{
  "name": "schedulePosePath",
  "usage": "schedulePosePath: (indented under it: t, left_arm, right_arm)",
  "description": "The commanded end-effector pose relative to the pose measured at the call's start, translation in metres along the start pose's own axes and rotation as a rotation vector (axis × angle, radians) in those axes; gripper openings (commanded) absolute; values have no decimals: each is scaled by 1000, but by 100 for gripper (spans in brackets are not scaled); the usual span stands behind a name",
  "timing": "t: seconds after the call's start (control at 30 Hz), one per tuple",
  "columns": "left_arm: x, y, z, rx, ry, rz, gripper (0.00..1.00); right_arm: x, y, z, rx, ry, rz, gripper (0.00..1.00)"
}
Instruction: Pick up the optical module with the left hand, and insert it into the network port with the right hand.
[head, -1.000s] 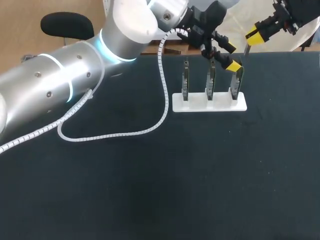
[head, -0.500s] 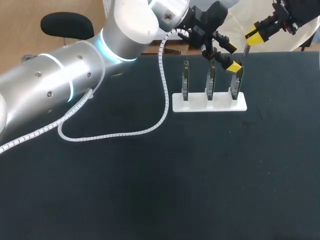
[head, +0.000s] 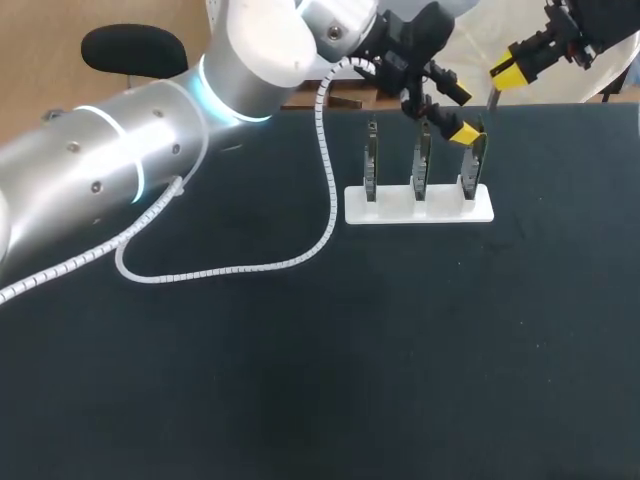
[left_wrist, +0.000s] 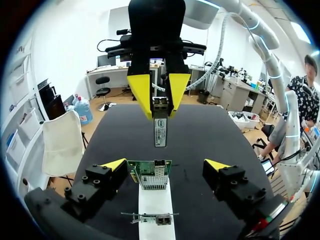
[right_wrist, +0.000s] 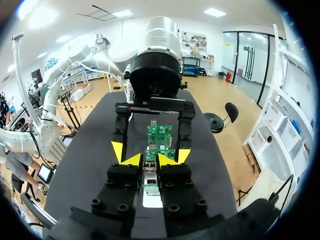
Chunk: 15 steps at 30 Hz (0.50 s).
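Note:
The optical module (left_wrist: 160, 132), a slim metal bar, hangs from my right gripper (left_wrist: 160, 112), which is shut on its upper end above the table's far right edge (head: 507, 70). In the left wrist view the module (right_wrist: 150, 170) sits pinched between that gripper's (right_wrist: 150, 161) yellow tips. My left gripper (head: 462, 112) hovers open over the right end of a white base (head: 420, 212) carrying three upright circuit boards. A green board (left_wrist: 150, 172) with a metal network port stands between the left gripper's (left_wrist: 166, 165) spread fingers, touching neither. The module hangs beyond that board, apart from it.
The left arm's white coiled cable (head: 300, 262) loops down onto the black table (head: 350, 380) left of the base. The other two boards (head: 371, 160) stand in a row on the base. The left arm's bulky body (head: 120, 170) covers the table's far left.

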<state>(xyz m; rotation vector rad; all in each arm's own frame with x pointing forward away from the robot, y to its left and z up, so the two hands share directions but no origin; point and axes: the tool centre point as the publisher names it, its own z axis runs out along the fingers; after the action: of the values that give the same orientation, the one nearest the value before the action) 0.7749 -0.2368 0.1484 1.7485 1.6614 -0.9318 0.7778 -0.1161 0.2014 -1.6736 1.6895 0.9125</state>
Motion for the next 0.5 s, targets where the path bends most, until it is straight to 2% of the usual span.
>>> schedulePosePath:
  t: [0.03, 0.2, 0.5]
  left_arm:
    - [1, -4, -1, -8, -4, 0, 100]
    - [1, -4, 0, -1, -5, 11, 100]
    - [1, -4, 0, -1, -5, 11, 100]
  right_arm:
    - [0, 2, 1, 3, 0, 0, 0]
    - [1, 2, 1, -1, 2, -2, 0]
    - [4, 2, 3, -18, 66, -41, 0]
